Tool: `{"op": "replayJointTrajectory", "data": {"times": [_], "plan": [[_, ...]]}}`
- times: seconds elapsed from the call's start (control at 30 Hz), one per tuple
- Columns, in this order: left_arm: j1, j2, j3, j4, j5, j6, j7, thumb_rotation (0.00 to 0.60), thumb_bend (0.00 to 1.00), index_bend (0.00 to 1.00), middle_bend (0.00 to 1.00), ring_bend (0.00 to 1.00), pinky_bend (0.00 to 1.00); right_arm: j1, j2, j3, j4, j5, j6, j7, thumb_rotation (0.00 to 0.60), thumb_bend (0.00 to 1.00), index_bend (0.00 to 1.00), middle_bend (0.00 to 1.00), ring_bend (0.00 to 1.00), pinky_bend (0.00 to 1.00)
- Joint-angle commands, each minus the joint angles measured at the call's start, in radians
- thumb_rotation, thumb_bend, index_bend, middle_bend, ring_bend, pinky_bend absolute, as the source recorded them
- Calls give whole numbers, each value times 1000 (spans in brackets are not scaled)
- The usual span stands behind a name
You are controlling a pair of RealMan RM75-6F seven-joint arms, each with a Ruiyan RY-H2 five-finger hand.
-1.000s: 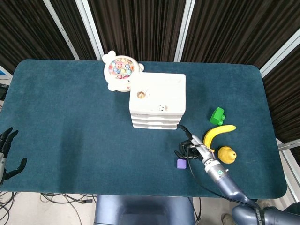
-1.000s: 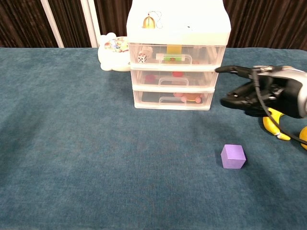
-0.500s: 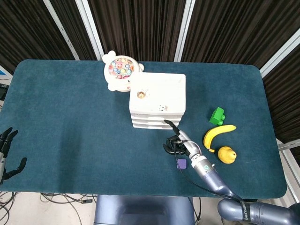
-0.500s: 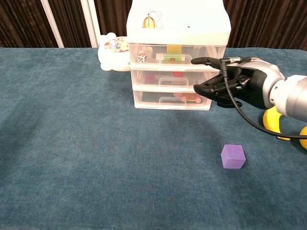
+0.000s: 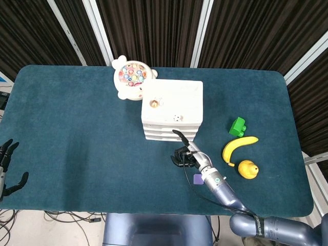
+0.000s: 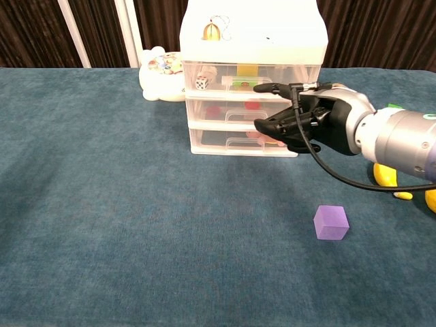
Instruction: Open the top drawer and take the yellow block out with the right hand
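The top drawer (image 5: 169, 126) of the white drawer unit (image 5: 172, 109) sits closed just beyond the right hand (image 5: 183, 151), whose fingers are apart and hold nothing. The left hand (image 5: 7, 167) hangs spread, far off.

From the chest, a yellow block (image 6: 246, 70) shows inside the top drawer, just behind the right hand (image 6: 300, 124); a purple cube (image 6: 331, 223) lies below it.

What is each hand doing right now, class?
Left hand: open, holding nothing.
Right hand: open, one finger extended at the top drawer.
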Motion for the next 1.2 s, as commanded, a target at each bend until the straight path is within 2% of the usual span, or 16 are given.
{"op": "replayJointTrajectory", "data": {"times": [0.03, 1.2], "plan": [[0, 1, -1, 0, -1, 1, -2, 600, 364, 35, 0, 0, 0, 7, -11, 5, 15, 9, -9, 3, 600, 486, 0, 793, 904, 984], [0, -2, -8, 1, -10, 2, -3, 600, 364, 34, 0, 0, 0, 55, -38, 55, 65, 51, -76, 9, 600, 485, 0, 794, 905, 984]]}}
